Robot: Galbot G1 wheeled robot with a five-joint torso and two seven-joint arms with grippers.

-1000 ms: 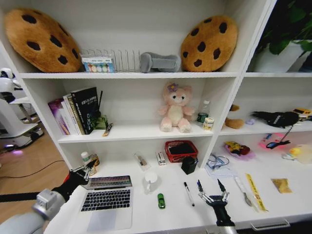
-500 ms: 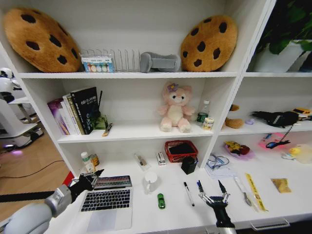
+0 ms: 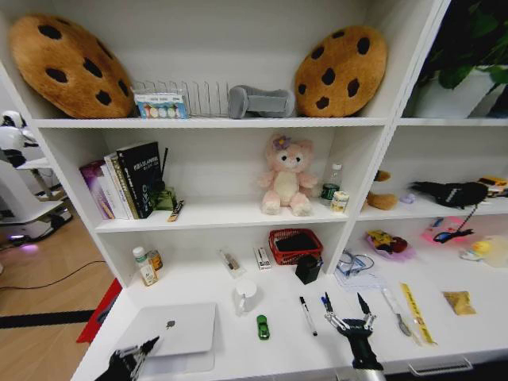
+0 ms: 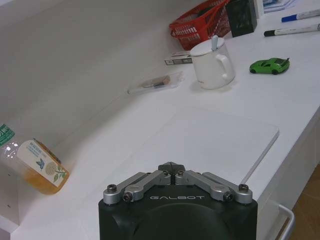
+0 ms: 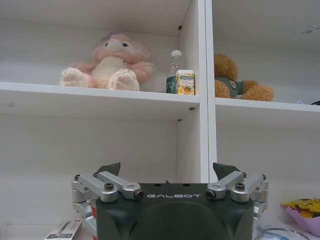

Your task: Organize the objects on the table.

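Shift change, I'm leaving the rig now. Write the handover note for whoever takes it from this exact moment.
Left gripper: shut, holding nothing, at the table's front left edge, over the front edge of the laptop's lid.
Right gripper: open, empty, low over the front edge near the two pens.
Done so far: laptop lid is nearly closed, still raised a little off its base.
Loose on the table: white mug beside the laptop, green toy car in front of the mug, black-capped pen and blue-capped pen lying side by side, black pen cup farther back by the red basket.
Left: pens, car and mug look unsorted.
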